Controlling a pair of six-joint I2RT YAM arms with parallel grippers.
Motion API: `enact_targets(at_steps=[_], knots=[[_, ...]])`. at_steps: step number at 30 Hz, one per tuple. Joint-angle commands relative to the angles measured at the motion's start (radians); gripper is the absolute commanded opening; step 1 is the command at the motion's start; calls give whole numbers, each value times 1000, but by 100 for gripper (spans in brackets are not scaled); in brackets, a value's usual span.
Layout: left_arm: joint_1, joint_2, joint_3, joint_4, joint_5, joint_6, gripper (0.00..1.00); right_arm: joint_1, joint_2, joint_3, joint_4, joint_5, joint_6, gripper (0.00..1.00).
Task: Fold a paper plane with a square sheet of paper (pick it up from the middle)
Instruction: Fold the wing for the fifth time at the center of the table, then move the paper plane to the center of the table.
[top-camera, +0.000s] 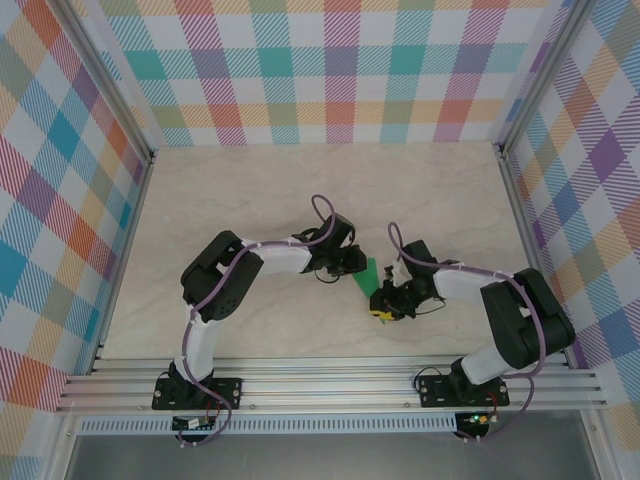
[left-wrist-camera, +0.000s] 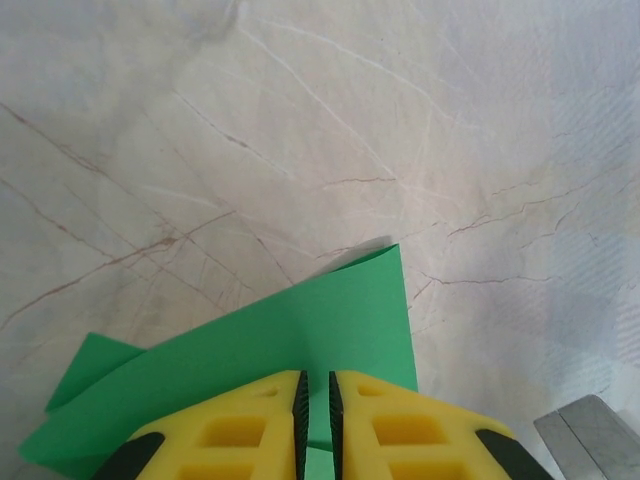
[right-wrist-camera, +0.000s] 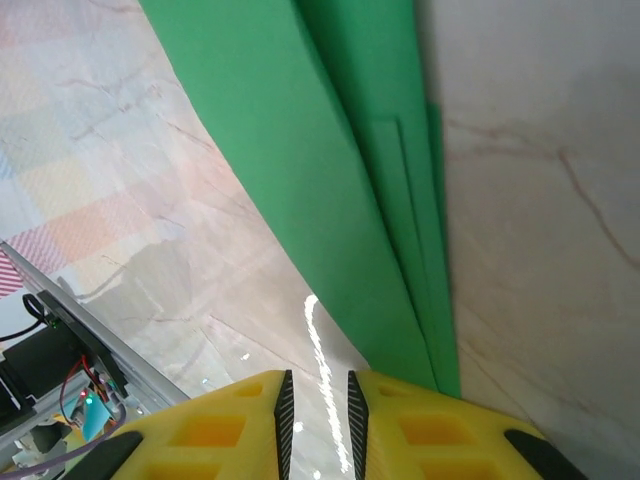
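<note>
The green sheet of paper (top-camera: 368, 275) lies between the two grippers on the table, folded into long overlapping layers. My left gripper (top-camera: 352, 268) is over its upper part. In the left wrist view the yellow fingers (left-wrist-camera: 240, 430) are slightly open over the paper (left-wrist-camera: 300, 330), a strip of green seen between the pads of the gripper (left-wrist-camera: 317, 400). My right gripper (top-camera: 382, 305) sits at the paper's lower end. In the right wrist view it (right-wrist-camera: 317, 400) stands slightly open with only table seen in the gap, and the folded paper (right-wrist-camera: 300, 150) runs past above its right finger (right-wrist-camera: 430, 420).
The marble-look tabletop (top-camera: 300, 190) spreads behind both arms. Checkered walls (top-camera: 340, 70) close off the back and sides. An aluminium rail (top-camera: 330, 385) runs along the near edge, also seen as the rail (right-wrist-camera: 90, 340) in the right wrist view.
</note>
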Motion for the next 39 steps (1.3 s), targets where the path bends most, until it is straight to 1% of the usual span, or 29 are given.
enact_targets(at_steps=[1, 2, 4, 6, 7, 9, 10, 12, 14, 15, 19, 20, 25, 29, 31, 33, 36, 39], knots=[[9, 8, 15, -15, 7, 3, 19, 3, -90, -28, -80, 65, 18, 25], [9, -7, 12, -10, 12, 0, 20, 1, -136, -22, -101, 105, 16, 26], [8, -46, 8, -16, 6, -1, 26, -3, -219, -10, -150, 198, 16, 32], [3, -101, 10, -62, -26, 1, 39, -25, -298, 7, -185, 283, 7, 38], [-1, -126, 10, -89, -48, -1, 44, -36, -312, 12, -191, 303, 7, 40], [-17, -175, 10, -160, -108, -19, 57, -69, -320, 30, -198, 318, -3, 42], [-27, -189, 10, -188, -135, -34, 60, -81, -312, 39, -197, 316, -7, 44], [-52, -210, 10, -244, -177, -70, 65, -94, -278, 54, -180, 301, -15, 45], [-83, -215, 10, -274, -215, -102, 68, -101, -243, 65, -154, 275, -20, 46], [-99, -211, 17, -315, -239, -119, 69, -103, -225, 67, -140, 265, -19, 46], [-148, -189, 59, -404, -310, -138, 70, -111, -189, 65, -98, 240, -17, 46], [-156, -183, 64, -405, -309, -139, 71, -111, -183, 65, -87, 231, -21, 46], [-171, -132, 114, -446, -294, -147, 70, -118, -168, 63, -84, 232, -34, 47], [-178, -112, 132, -464, -280, -144, 65, -120, -166, 56, -78, 224, -34, 47], [-179, -112, 127, -471, -282, -145, 59, -120, -167, 54, -69, 201, -38, 48], [-179, -119, 111, -463, -281, -147, 47, -121, -168, 49, -55, 179, -39, 49], [-179, -141, 79, -451, -287, -145, 32, -119, -163, 46, -35, 134, -50, 51], [-179, -176, 25, -419, -296, -152, 20, -119, -147, 52, -22, 97, -62, 52]])
